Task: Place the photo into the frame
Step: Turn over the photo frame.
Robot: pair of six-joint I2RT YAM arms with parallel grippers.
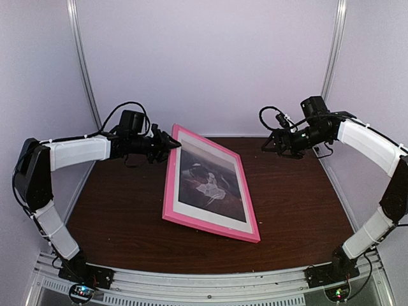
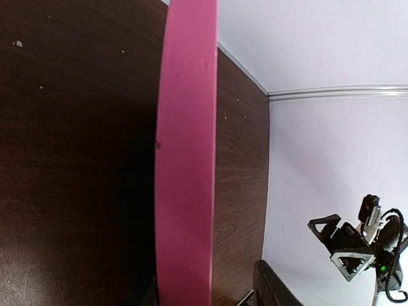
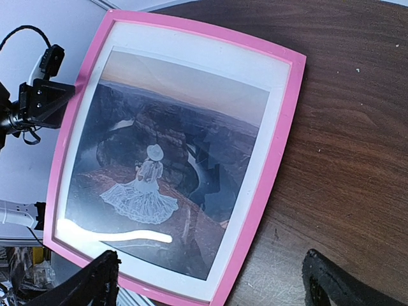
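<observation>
Pink frame (image 1: 169, 185) holds the photo (image 1: 210, 182) — left hand (image 1: 173, 143) part-open astride its corner, right hand (image 1: 274, 146) wide open, empty.

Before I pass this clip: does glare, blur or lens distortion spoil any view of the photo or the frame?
Right wrist: sharp, but a white glare streak crosses the lower part of the photo, and the straight bars of the frame look bowed. Left wrist: only one pink bar, very close and soft; the print is not seen. Top external: even light, no glare, print small and slightly soft.

Dark wood-grain table (image 1: 121, 217), pale lilac-white walls (image 1: 210, 57), metal corner posts (image 1: 81, 64), soft even light
</observation>
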